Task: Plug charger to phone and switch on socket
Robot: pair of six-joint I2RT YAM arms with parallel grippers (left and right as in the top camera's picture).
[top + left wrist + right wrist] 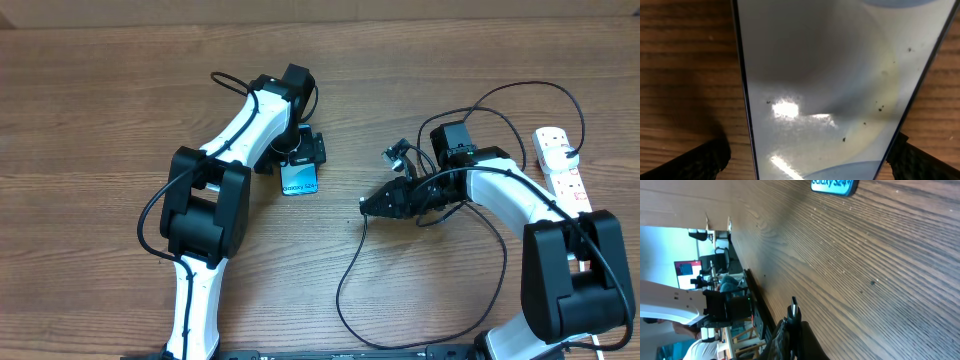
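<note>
While spreading its fingers (700, 160) wide on either side of the phone (299, 181), the left gripper (300, 152) is hanging close over the handset, which is lying flat on the table (100, 100) with its Galaxy end showing. The right gripper (368, 204) is clamping tight on the charger (339, 290), its plug tip (794, 307) poking out toward the phone, well apart from it. The black cable is looping back across the wood. The socket (566, 172) is lying at the right edge.

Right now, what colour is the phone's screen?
The phone screen is light blue; it shows best in the overhead view.
</note>
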